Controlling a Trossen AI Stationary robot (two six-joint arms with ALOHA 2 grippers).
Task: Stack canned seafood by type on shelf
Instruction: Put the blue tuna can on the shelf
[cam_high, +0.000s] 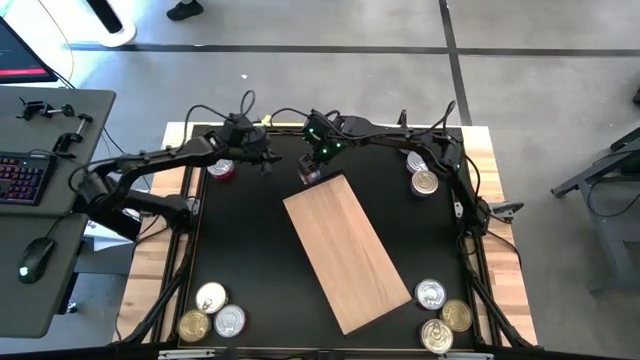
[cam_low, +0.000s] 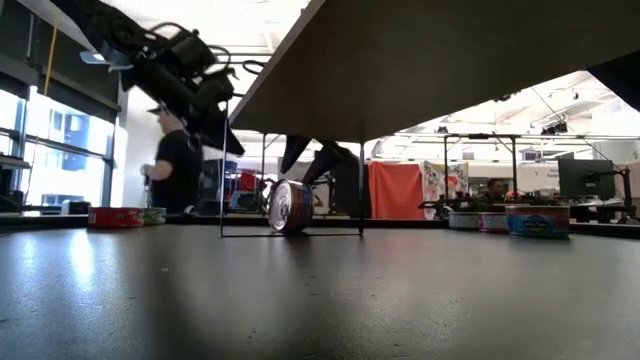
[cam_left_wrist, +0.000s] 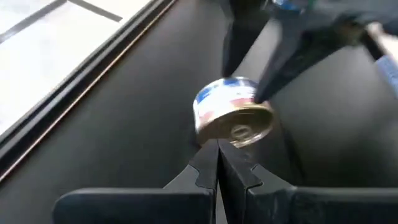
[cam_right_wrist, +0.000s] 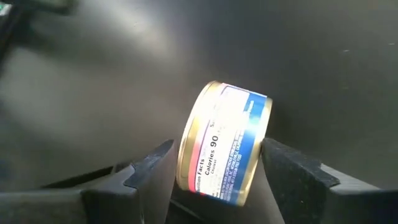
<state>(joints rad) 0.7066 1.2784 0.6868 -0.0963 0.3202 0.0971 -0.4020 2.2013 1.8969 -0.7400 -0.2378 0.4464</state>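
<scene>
Wooden shelf stands on thin wire legs diagonally over middle of surface (cam_high: 250, 250), far end toward rear centre, near end toward front right. One tin (cam_high: 310, 172) at shelf's far end, tipped on its side, between fingers of right gripper (cam_high: 312, 170). Left gripper (cam_high: 268, 158) just left of it. Tin (cam_high: 221, 169) at rear left; two tins (cam_high: 422, 172) at rear right. Three tins (cam_high: 212, 312) clustered at front left corner. Three tins (cam_high: 442, 315) clustered at front right corner, beside shelf's near end.
</scene>
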